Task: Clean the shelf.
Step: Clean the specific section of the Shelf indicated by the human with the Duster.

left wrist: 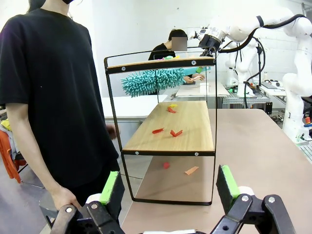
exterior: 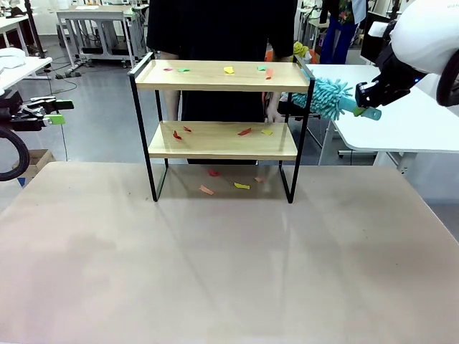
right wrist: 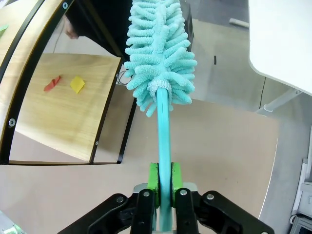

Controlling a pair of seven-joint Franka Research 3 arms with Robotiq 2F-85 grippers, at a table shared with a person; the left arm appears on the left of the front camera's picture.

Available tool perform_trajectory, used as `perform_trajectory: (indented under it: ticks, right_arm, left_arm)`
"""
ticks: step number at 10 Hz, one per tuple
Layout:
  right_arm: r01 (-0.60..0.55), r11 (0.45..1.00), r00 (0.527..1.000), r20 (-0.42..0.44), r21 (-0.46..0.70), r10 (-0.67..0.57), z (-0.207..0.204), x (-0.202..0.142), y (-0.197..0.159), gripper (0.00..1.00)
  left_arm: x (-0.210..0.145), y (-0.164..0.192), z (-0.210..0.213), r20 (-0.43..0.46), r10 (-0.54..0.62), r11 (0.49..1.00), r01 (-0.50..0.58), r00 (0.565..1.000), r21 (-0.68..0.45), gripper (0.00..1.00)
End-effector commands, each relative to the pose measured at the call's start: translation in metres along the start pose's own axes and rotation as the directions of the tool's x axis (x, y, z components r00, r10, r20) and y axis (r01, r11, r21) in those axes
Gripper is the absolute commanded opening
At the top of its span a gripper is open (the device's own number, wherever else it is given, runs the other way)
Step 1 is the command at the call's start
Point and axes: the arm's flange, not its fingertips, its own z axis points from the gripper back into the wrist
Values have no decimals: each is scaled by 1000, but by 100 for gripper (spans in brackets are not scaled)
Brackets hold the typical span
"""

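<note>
Right claw [right wrist: 164, 178]: green pads pressed together on the slim turquoise handle of a duster [right wrist: 161, 53], whose fluffy head extends straight ahead of the fingertips. Just beyond that head stands the shelf [exterior: 215, 80], its raised end rail facing this claw. In the front view the duster head sits level with the gap under the top board and overlaps the near end post. Whether it touches the black frame cannot be told. Left claw [left wrist: 170, 183]: jaws spread wide, nothing between them. It points at the opposite end of the shelf, which stands ahead of it and well apart, framed between its two green fingers [left wrist: 111, 187]. Small coloured paper scraps [exterior: 245, 132] lie on both wooden boards, and more lie on the surface [exterior: 229, 272] beneath the lower board. Ahead of the right claw, two of them, one red and one yellow, show on the lower board. A person [left wrist: 44, 87] in a black shirt stands at the far side of the shelf, to the left of the left claw's line of sight and close beside the frame.
</note>
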Motion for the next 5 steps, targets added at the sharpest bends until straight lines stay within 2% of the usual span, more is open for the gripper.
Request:
perform_trajectory:
  ticks: [1, 3, 4, 5]
  right_arm:
    - [5, 1000, 1000, 8, 10, -5, 3, 1, -2, 0]
    - [5, 1000, 1000, 8, 10, -5, 3, 1, -2, 0]
    - [0, 1000, 1000, 0, 0, 0, 0, 0, 0, 13]
    - [2, 1000, 1000, 5, -24, -2, 15, 0, -8, 13]
  left_arm:
    - [2, 0, 0, -4, -17, 1000, 17, 1000, 0, 100]
    - [2, 0, 0, -4, -17, 1000, 17, 1000, 0, 100]
    - [2, 0, 0, -4, -17, 1000, 17, 1000, 0, 100]
    - [2, 0, 0, -4, -17, 1000, 17, 1000, 0, 100]
